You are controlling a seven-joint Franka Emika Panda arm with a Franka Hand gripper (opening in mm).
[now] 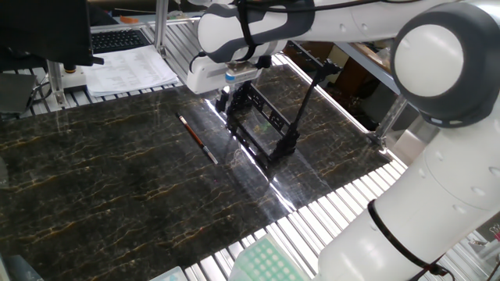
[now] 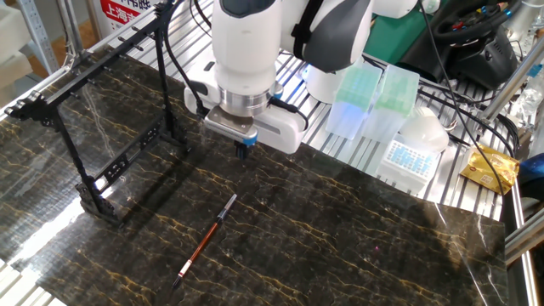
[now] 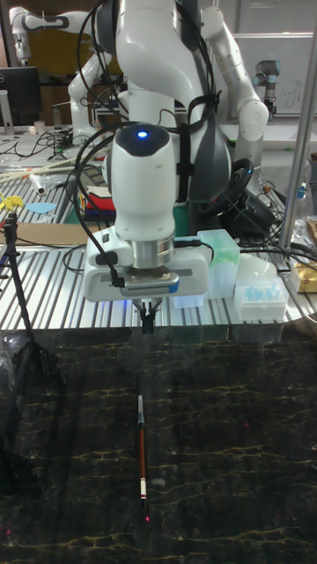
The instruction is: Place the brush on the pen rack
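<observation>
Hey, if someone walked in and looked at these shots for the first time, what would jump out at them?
First the big white robot arm, its gripper hanging above the dark marble-patterned table near its far edge. Next the thin brush lying flat and alone on the table, in front of the gripper and apart from it. To one side stands the black open-frame pen rack, with nothing resting on it.

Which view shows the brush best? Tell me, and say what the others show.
The tall fixed view: the brush lies lengthwise, unobstructed, on the table with both ends visible. The other fixed view shows it diagonal and clear too; one fixed view shows it smaller, beside the pen rack.
</observation>
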